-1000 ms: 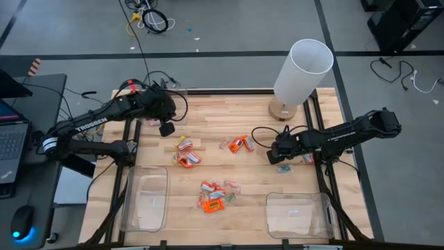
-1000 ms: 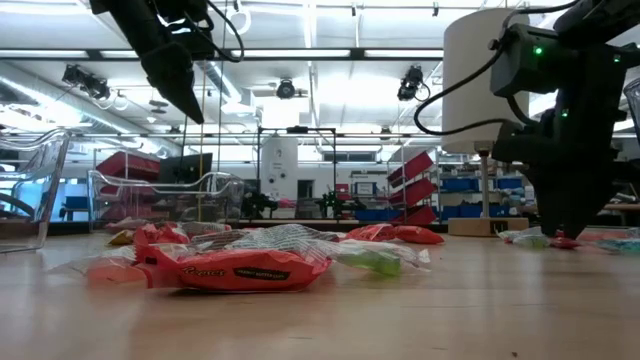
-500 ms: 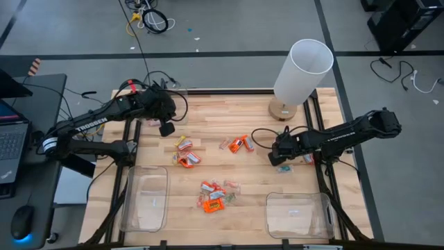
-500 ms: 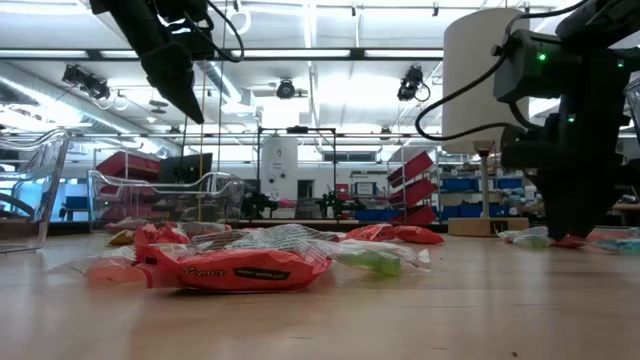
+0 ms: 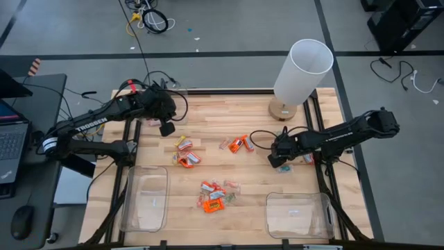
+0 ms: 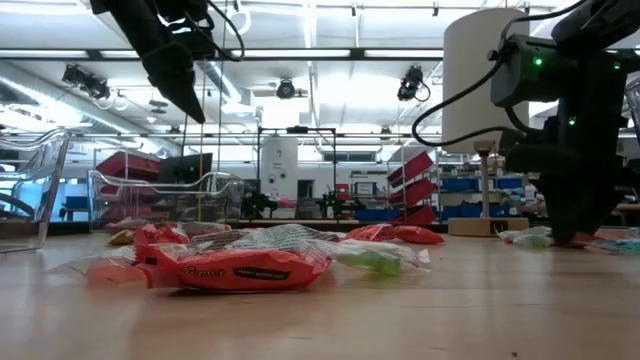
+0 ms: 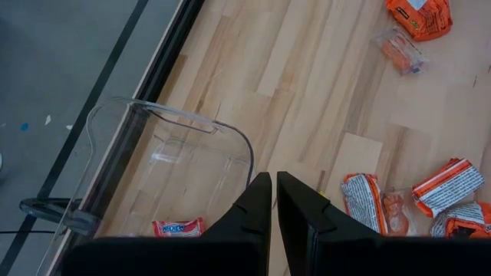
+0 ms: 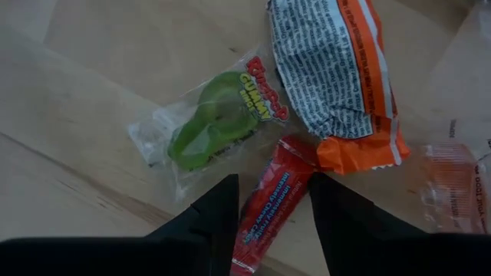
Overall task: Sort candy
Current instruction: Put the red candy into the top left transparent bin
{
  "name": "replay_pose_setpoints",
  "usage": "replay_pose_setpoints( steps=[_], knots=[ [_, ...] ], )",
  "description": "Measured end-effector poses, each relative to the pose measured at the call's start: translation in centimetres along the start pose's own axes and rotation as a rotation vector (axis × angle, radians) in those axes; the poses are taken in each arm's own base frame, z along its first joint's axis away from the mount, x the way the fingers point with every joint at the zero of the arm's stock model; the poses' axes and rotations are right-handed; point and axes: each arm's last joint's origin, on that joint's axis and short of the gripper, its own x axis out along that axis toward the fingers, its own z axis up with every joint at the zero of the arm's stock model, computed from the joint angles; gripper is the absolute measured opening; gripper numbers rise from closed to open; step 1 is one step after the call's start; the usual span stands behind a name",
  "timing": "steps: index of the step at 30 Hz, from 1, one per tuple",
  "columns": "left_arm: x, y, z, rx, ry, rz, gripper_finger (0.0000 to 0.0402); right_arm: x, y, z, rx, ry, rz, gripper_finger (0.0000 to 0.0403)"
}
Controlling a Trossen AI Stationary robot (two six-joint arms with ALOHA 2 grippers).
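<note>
Candy lies in loose groups on the wooden table: one at left centre (image 5: 184,154), one in the middle (image 5: 238,144), one nearer the front (image 5: 214,196). My right gripper (image 5: 279,161) points down, open, low over a few sweets at the right. Its fingers (image 8: 219,211) stand on either side of a red candy stick (image 8: 270,201), beside a green gummy ring in clear wrap (image 8: 219,123) and an orange-and-white wrapper (image 8: 337,84). My left gripper (image 5: 166,129) hangs shut above the far left of the table, holding nothing (image 7: 274,184).
A clear bin (image 5: 146,198) stands at the back left with one red candy (image 7: 178,227) in it. A second clear bin (image 5: 298,215) stands at the front right. A tall white cylinder on a round base (image 5: 302,69) rises at the far right.
My right gripper has rolled a little about its own downward line, staying low over the sweets at the right. Nothing else has moved.
</note>
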Motion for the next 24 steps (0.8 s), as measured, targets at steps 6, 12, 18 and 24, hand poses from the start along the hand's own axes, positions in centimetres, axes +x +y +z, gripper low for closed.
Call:
replay_pose_setpoints(
  steps=[6, 12, 18, 24],
  knots=[
    [0.0, 0.0, -0.01, 0.0, 0.001, 0.0, 0.0026, 0.36, 0.11, 0.0, -0.009, 0.007, -0.016, 0.0175],
    [0.0, 0.0, -0.01, 0.0, 0.001, 0.0, 0.0026, 0.13, -0.01, -0.03, -0.008, 0.002, 0.0, 0.0163],
    [0.0, 0.0, -0.01, 0.0, 0.001, 0.0, 0.0026, 0.12, -0.06, -0.05, -0.008, 0.006, -0.002, 0.0135],
    [0.0, 0.0, 0.0, 0.0, 0.0, 0.0, 0.0026, 0.13, -0.09, -0.07, -0.009, 0.01, -0.004, 0.0116]
  ],
)
